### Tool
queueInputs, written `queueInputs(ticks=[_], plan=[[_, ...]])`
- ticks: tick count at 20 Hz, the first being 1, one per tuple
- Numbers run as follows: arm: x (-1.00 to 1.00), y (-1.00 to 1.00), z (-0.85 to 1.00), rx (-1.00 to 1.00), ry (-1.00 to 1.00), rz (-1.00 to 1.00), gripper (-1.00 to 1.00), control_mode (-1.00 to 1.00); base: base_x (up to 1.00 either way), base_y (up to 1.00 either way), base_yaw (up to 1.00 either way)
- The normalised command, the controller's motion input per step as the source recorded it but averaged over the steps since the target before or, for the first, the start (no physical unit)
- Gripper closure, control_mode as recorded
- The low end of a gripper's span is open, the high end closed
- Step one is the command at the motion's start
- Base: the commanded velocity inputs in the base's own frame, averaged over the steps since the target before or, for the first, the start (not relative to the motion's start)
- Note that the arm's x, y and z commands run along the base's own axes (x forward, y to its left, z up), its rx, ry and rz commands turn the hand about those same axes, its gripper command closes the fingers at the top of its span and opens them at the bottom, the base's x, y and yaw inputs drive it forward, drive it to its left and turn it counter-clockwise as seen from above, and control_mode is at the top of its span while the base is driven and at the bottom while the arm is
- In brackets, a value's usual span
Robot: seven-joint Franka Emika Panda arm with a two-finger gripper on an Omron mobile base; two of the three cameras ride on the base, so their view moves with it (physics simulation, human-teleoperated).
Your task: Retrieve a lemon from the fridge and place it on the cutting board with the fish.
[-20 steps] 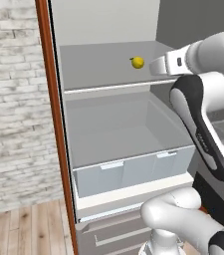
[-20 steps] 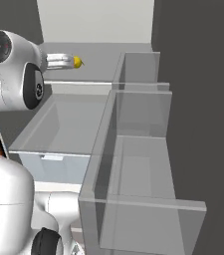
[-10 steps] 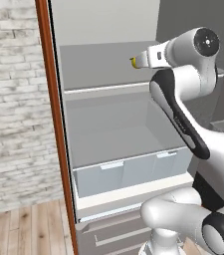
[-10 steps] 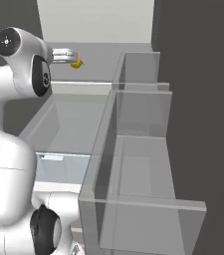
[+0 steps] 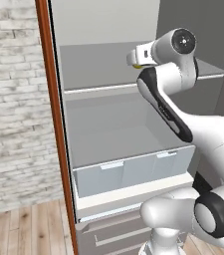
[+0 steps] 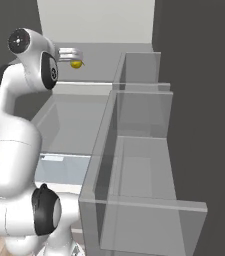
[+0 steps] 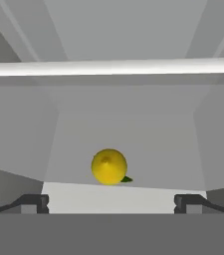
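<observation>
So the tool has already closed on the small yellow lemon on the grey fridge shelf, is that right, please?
Not quite: the tool is open, its jaws wide apart, with the small yellow lemon lying free on the grey fridge shelf just ahead of them. The hand view shows this.

A whitewashed brick wall [image 5: 9,99] meets a light wooden plank floor [image 5: 24,231].

The arm [image 5: 183,124] is glossy white with rounded, bulbous segments, black bands at its joints, a dark disc cap on the upper joint, and two small dark fingertips [image 7: 34,201] at its end.
</observation>
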Motion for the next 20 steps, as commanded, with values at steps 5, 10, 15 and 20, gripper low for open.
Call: queueInputs(ticks=[5, 10, 15, 20], plan=[[0.30, 0.00, -0.09, 0.00, 0.00, 0.00, -1.00, -1.00, 0.00, 0.00, 0.00], [0.20, 0.00, -0.06, 0.00, 0.01, 0.00, -1.00, -1.00, 0.00, 0.00, 0.00], [0.37, 0.00, -0.12, 0.00, 0.02, 0.00, -1.00, -1.00, 0.00, 0.00, 0.00], [0.40, 0.00, -0.10, 0.00, 0.03, 0.00, -1.00, -1.00, 0.00, 0.00, 0.00]])
